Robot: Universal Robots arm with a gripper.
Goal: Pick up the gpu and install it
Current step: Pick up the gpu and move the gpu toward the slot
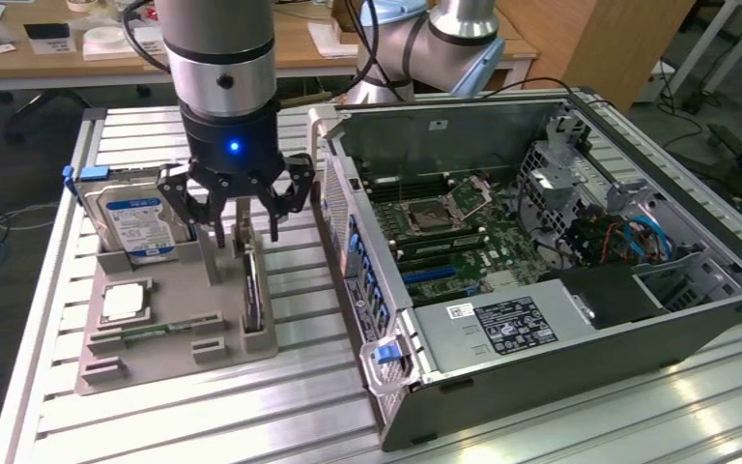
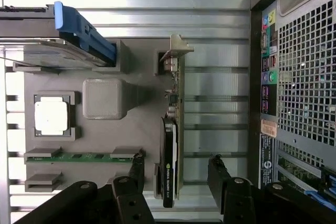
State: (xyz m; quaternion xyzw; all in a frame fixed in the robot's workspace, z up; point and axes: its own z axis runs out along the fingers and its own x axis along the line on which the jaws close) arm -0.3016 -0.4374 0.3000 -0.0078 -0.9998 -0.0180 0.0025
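gripper [image 1: 243, 240], jaws wide, hangs just above the upright gpu [image 2: 169, 161].

you can't read the power supply label [image 1: 516, 329], the gripper [image 1: 247, 240] hides part of the gpu [image 1: 256, 304] in the exterior view, and the picture edge cuts off the hard drive [image 2: 47, 57] and computer case [image 2: 304, 77] in the wrist view.
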